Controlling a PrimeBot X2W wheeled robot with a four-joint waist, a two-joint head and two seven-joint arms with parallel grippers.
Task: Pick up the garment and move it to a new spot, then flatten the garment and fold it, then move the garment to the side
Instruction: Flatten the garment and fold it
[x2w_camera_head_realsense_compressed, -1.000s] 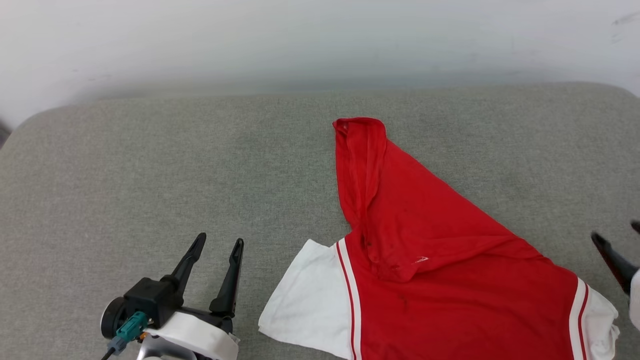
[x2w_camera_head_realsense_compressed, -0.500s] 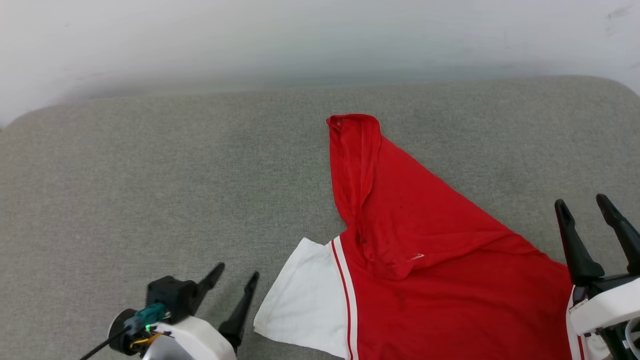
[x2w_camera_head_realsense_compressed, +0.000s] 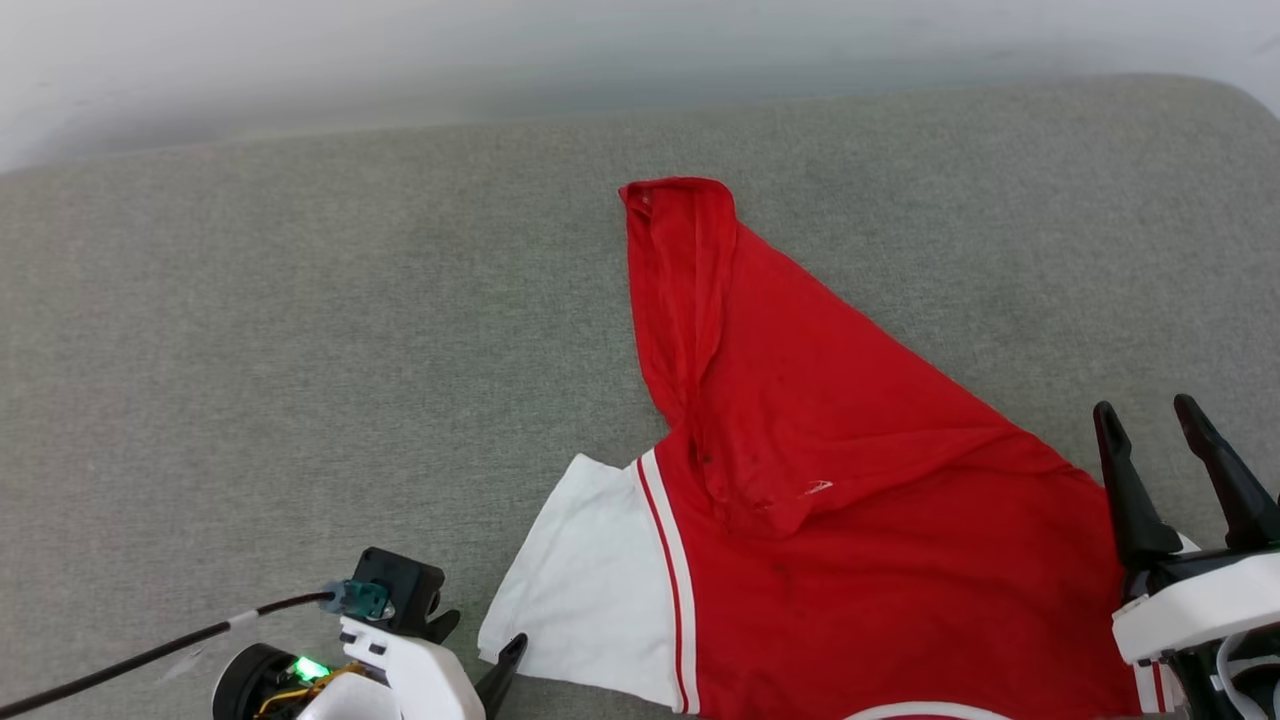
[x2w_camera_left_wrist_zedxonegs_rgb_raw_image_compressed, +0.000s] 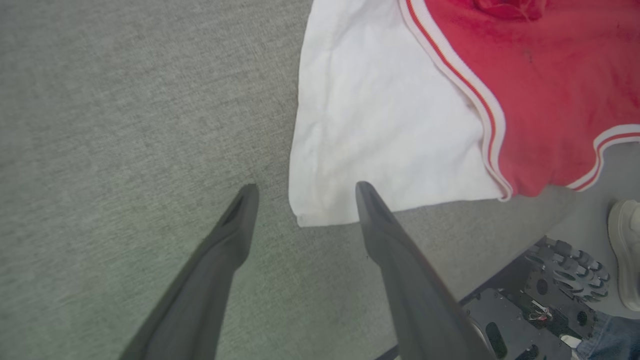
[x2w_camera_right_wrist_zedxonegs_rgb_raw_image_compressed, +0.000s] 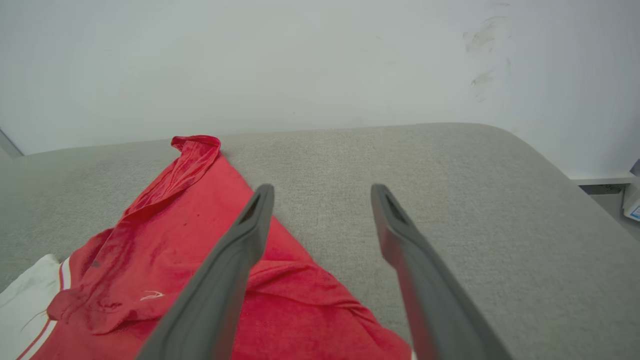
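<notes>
The garment, a red jersey with white short sleeves and red-white trim, lies crumpled on the grey padded table; one red part is drawn out to a point at the far side. My left gripper is open at the lower left, beside the white sleeve. In the left wrist view the left gripper straddles the sleeve's near corner, with nothing clamped. My right gripper stands open over the garment's right end. In the right wrist view the right gripper hovers above the red cloth.
A white wall runs behind the table. Past the table's near edge, the left wrist view shows the robot's dark base, a person's white shoe and a jeans leg. Bare grey surface spreads left of the garment.
The head camera has tilted, so the whole picture shifted. My right gripper came in from the right edge to the garment's right end. My left gripper sank lower and closer to the white sleeve.
</notes>
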